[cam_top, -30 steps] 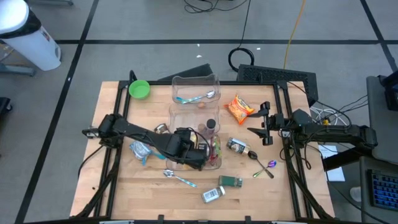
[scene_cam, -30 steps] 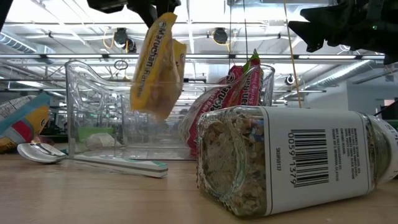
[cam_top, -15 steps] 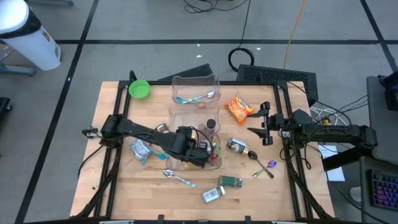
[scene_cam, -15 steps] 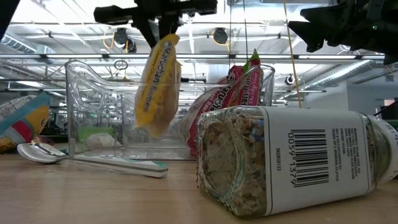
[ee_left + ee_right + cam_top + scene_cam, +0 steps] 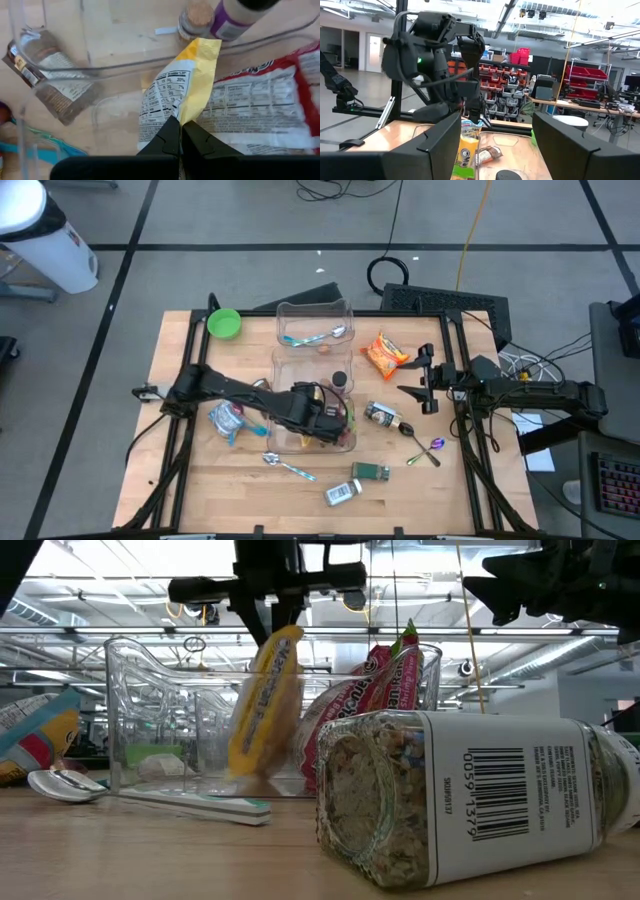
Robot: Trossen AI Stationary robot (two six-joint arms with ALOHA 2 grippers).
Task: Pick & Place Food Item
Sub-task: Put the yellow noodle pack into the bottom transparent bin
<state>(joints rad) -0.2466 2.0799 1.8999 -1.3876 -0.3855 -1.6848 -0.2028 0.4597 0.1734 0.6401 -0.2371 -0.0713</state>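
Barcode digits "005911379" run up the white label of a clear glass spice jar [image 5: 470, 802] lying on its side nearest the low camera. Behind the jar stands a clear plastic bin [image 5: 150, 720], with a red snack bag [image 5: 375, 690] leaning inside it. The left gripper [image 5: 180, 136], fingers pinched together on the top edge of a yellow snack packet [image 5: 265, 705], holds it hanging upright inside the bin beside the red bag; vertical lettering on it is too blurred to read, and its back shows a nutrition panel. The packet now hangs lower and deeper in the bin than a second ago. Well beyond the bin's right side, the right gripper [image 5: 425, 380] waits above the table, fingers apart, unmoved.
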